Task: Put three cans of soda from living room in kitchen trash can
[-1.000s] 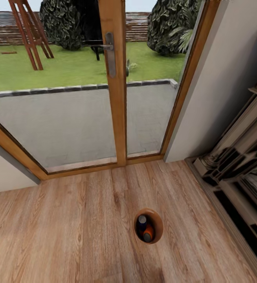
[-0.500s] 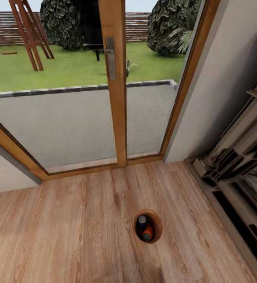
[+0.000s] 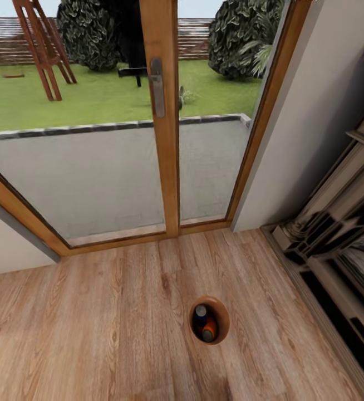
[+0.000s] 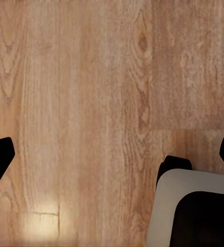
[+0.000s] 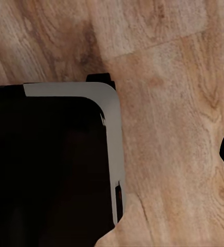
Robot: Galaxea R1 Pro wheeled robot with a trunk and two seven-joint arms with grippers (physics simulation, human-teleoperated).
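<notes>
Two soda cans (image 3: 205,323) visible in wooden bin (image 3: 224,317), away from fingers; both pairs spread.

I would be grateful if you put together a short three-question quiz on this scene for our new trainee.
1. True or false: the bowl stands on the wood floor, apart from the glass doors.
2. Which can colours show inside the bowl? A) green and red B) dark blue and orange C) white only
3. Fill in: seen from the head, the shelving stands along the ____ side of the room.

Key: 1 true; 2 B; 3 right. A third can cannot be made out in the bowl.
</notes>
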